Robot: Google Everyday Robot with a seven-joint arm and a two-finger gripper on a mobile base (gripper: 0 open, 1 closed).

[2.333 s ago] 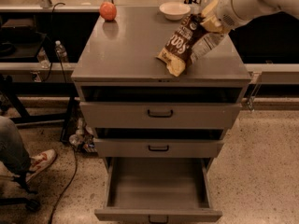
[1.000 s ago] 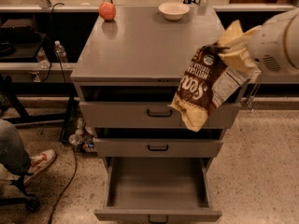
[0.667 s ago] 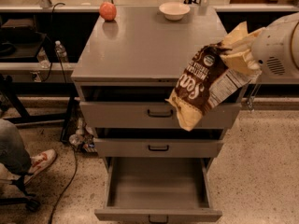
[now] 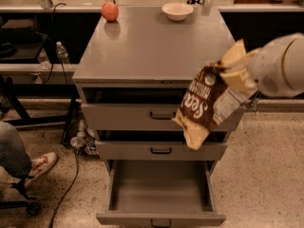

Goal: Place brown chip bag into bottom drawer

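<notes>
My pincer (image 4: 233, 78) clasps the brown chip bag (image 4: 200, 107) by its top, dangling it at the cabinet's (image 4: 142, 46) right front, above the open bottom drawer (image 4: 160, 186). I'd lower it leftward, centred, before letting go.

The bottom drawer (image 4: 159, 191) stands pulled out and open from above, with the two upper drawers (image 4: 128, 117) jutting slightly over its back part. The gripper (image 4: 236, 75), clamped on the chip bag (image 4: 202, 108), hangs at 2 o'clock from it, and the bag dangles before those drawers' right ends. Bare floor lies at the drawer's 3 o'clock; a shoe (image 4: 42, 163) sits at 9 o'clock, well apart.
</notes>
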